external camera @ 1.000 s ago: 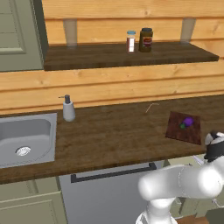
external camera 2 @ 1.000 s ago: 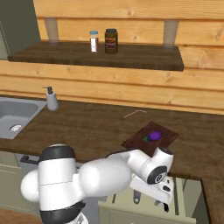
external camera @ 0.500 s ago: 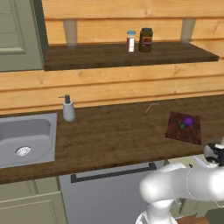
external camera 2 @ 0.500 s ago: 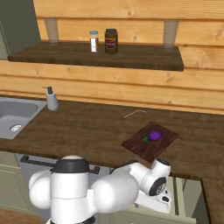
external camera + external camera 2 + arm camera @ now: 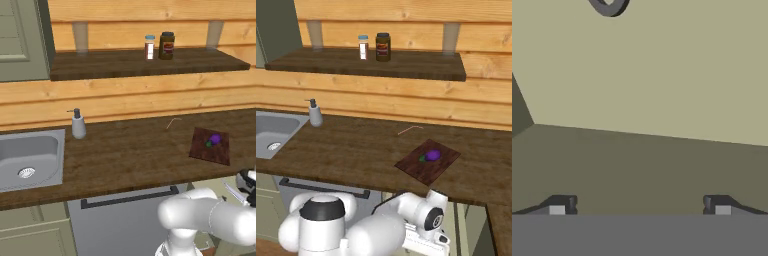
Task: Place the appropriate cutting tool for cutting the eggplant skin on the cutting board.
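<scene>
The dark reddish-brown cutting board (image 5: pixel 204 150) (image 5: pixel 421 170) lies on the wood counter at the right, with the small purple eggplant (image 5: pixel 215 139) (image 5: pixel 432 155) resting on it. My arm reaches down below the counter's front edge, under the board, into an open olive drawer (image 5: pixel 642 75). My gripper (image 5: pixel 639 205) is open, its fingertips (image 5: pixel 559 206) far apart and nothing between them. A dark ring-shaped part (image 5: pixel 609 6) of some object shows at the top edge of the hand view, ahead of the fingers. I cannot tell what it belongs to.
A sink (image 5: pixel 30 157) is set into the counter at the left, with a soap dispenser (image 5: pixel 78 125) beside it. A shaker (image 5: pixel 149 47) and a dark jar (image 5: pixel 167 46) stand on the wall shelf. A thin bent wire-like item (image 5: pixel 173 121) lies on the counter behind the board.
My hand has sunk lower below the counter edge, deeper towards the drawer. The board and eggplant have not moved.
</scene>
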